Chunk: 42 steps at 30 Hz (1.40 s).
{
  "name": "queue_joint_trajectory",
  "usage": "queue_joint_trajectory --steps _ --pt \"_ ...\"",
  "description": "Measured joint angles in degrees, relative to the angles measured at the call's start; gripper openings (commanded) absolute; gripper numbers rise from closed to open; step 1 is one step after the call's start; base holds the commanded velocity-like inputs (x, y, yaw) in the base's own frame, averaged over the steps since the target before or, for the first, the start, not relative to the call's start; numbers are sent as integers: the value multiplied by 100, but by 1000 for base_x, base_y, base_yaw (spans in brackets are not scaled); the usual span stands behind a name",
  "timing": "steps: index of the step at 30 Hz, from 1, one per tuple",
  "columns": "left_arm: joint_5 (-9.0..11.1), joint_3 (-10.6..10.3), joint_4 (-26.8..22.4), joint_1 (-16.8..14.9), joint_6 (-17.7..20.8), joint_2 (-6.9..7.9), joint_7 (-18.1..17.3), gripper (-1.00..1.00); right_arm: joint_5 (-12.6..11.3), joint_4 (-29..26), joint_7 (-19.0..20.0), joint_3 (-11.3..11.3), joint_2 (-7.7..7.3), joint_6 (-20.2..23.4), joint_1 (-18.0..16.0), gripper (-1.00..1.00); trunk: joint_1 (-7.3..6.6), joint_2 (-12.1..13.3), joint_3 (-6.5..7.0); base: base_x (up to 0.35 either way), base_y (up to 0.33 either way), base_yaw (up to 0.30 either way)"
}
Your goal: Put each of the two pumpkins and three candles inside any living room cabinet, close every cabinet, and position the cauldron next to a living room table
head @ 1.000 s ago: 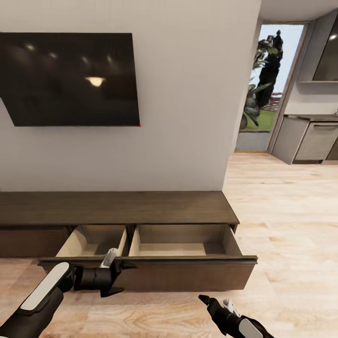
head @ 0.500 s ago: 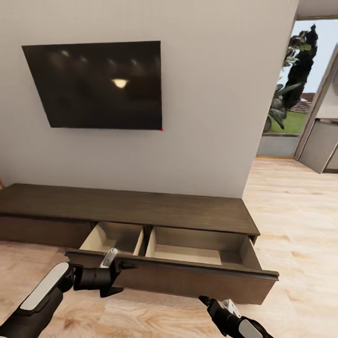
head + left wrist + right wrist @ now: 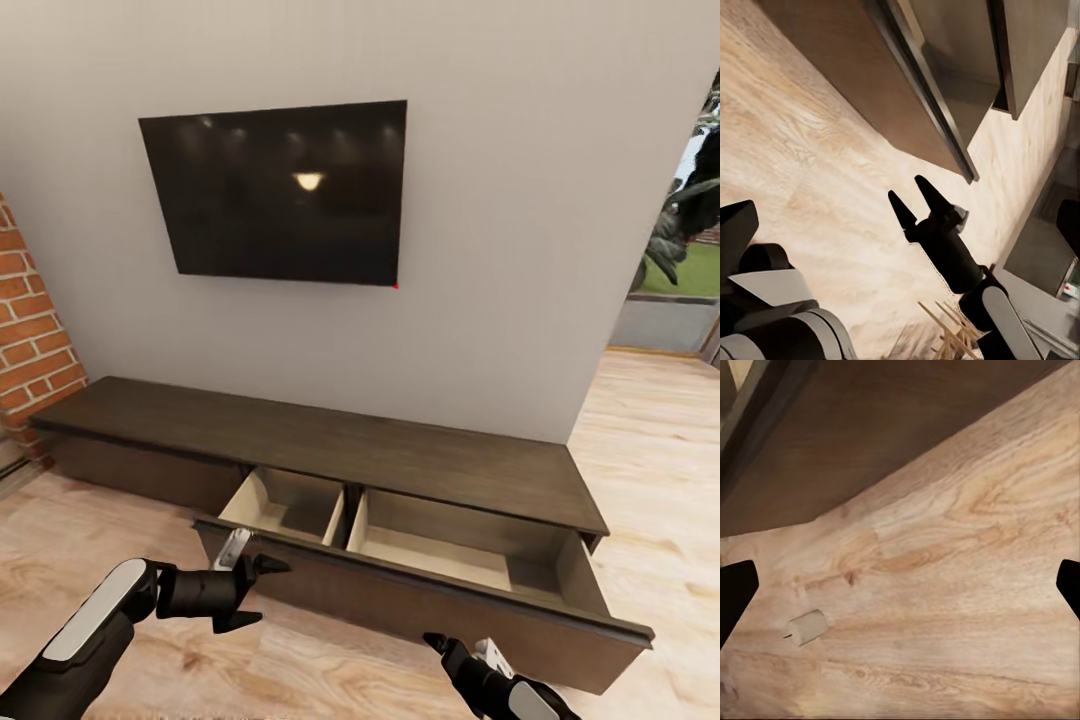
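Living-room wall with dark TV (image 3: 285, 192), view swung left since a second ago, brick wall (image 3: 30, 330) newly showing, long dark-brown cabinet (image 3: 330, 450) with wide drawer (image 3: 440, 580) pulled out, both compartments bare, left gripper (image 3: 262, 592) spread open just beside drawer front, right gripper (image 3: 432, 640) low, fingers parted, small cream candle (image 3: 806, 626) lying on wood floor (image 3: 960, 585).

**View swings left along the cabinet wall**

The head camera turns left, so the whole scene slides rightward: the wall television (image 3: 285, 195) now sits near the middle, a red brick wall (image 3: 28, 335) comes into sight at the left edge, and the kitchen units drop out at the right, leaving a sliver of the garden doorway (image 3: 685, 250). The cabinet (image 3: 330, 450) now runs at a slant, its far left end visible, its open drawer (image 3: 430, 590) shifted right.
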Motion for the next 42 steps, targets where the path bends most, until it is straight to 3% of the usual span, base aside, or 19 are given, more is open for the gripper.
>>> queue_joint_trajectory --steps 6,30,42 --pt "0 2 7 0 -1 5 0 100 162 9 -4 -5 0 -124 2 100 -132 241 108 0 0 292" --pt "0 2 26 -2 0 26 -7 100 207 10 -3 3 3 -345 5 100 -659 1203 539 0 0 292" --pt "-9 7 26 -9 0 47 -14 100 382 10 -11 3 2 -412 6 100 -923 1685 754 0 0 292"
